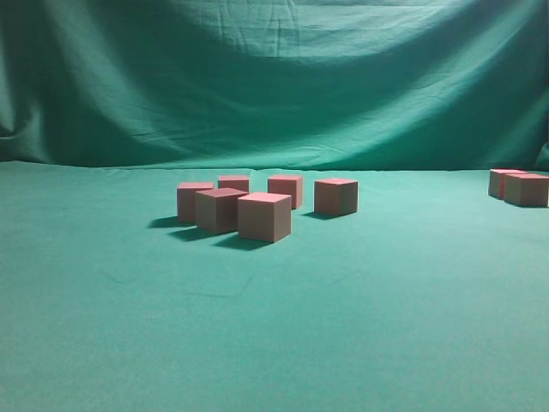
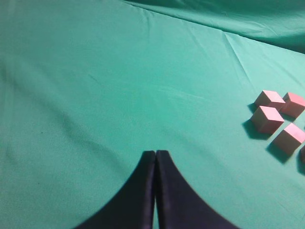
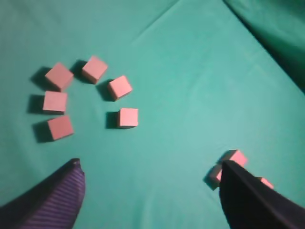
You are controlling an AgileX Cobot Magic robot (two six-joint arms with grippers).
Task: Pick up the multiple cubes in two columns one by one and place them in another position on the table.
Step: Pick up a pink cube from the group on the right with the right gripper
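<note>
Several pinkish-red cubes (image 1: 263, 216) stand in a loose cluster at the middle of the green table (image 1: 274, 326). The right wrist view shows that cluster (image 3: 119, 87) from above as a rough ring at upper left. More cubes (image 1: 526, 189) sit apart at the far right edge; they show again (image 3: 237, 156) partly hidden behind one dark finger (image 3: 248, 200). My right gripper (image 3: 148, 164) hangs above bare cloth, open, with nothing between its fingers. My left gripper (image 2: 156, 152) is shut and empty, over bare cloth to the left of the cluster (image 2: 267, 118). Neither gripper shows in the exterior view.
A draped, wrinkled green backdrop (image 1: 274, 86) rises behind the table. Bare green cloth stretches in front of the cluster and between it and the cubes at the right edge.
</note>
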